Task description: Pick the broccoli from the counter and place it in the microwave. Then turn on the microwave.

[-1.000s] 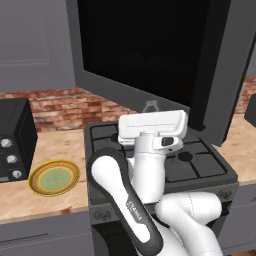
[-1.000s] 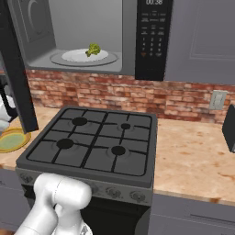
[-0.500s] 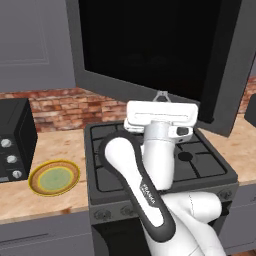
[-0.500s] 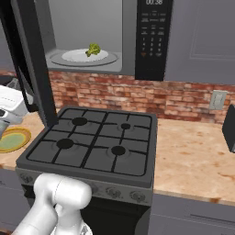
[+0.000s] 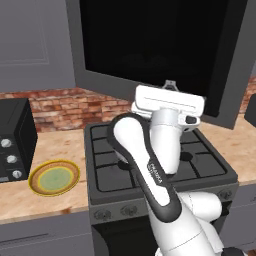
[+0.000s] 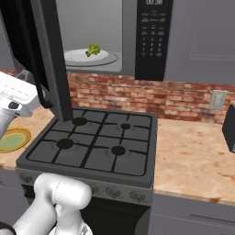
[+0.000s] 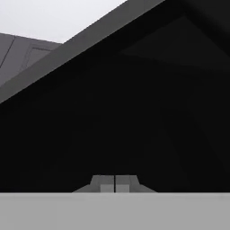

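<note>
- Right base view: we see the small bumpy green broccoli point(image 6: 93, 49) lying on the white round plate point(image 6: 87, 56) inside the large grey microwave point(image 6: 151, 39), door swung partly open.
- We see the microwave's black glass door point(image 6: 49, 59) edge-on here, standing out over the left side of the dark grey gas stove top point(image 6: 96, 144).
- Left base view: the same door point(image 5: 160, 55) faces us, a wide black pane in a grey frame, above the stove point(image 5: 150, 165).
- We find the white arm's hand just below the door's lower edge; the two-finger gripper point(image 7: 115, 183) points at the dark glass.
- Hand view: finger tips point(image 7: 104, 183) sit pressed together, pincer clenched on nothing; black door glass right ahead.
- Round yellow-rimmed green plate point(image 5: 54, 177) lies on the light tan wood-grain counter point(image 5: 55, 150), left of the stove, bare.
- Small black oven with silver knobs point(image 5: 15, 140) stands beside the plate, at left.
</note>
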Motion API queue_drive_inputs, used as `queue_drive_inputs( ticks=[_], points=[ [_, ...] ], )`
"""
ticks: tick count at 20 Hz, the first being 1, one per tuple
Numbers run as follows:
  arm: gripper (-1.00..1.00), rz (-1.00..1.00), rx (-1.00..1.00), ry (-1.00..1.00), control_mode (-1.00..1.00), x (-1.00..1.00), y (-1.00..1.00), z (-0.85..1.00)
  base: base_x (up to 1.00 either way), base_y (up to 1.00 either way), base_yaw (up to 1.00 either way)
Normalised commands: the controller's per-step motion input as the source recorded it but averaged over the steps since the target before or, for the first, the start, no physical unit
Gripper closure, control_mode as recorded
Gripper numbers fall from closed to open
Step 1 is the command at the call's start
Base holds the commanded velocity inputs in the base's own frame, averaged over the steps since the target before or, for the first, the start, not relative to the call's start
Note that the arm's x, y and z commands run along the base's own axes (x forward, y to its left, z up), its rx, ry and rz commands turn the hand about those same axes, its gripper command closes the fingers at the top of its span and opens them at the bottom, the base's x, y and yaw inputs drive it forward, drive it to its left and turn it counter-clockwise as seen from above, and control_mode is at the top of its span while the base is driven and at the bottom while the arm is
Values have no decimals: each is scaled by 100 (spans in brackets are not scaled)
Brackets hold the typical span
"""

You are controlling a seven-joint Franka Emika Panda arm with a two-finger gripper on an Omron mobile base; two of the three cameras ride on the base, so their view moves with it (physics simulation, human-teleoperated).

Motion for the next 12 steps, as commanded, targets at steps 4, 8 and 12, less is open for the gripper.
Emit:
queue_drive_inputs(
  ticks=[4, 8, 12],
  points=[
    [100, -26, 28, 22, -100, -29, 54, 71, 0, 0, 0],
    [100, -26, 22, 31, -100, -23, 49, 71, 0, 0, 0],
    [100, -26, 18, 40, -100, -17, 42, 67, 0, 0, 0]
  ],
)
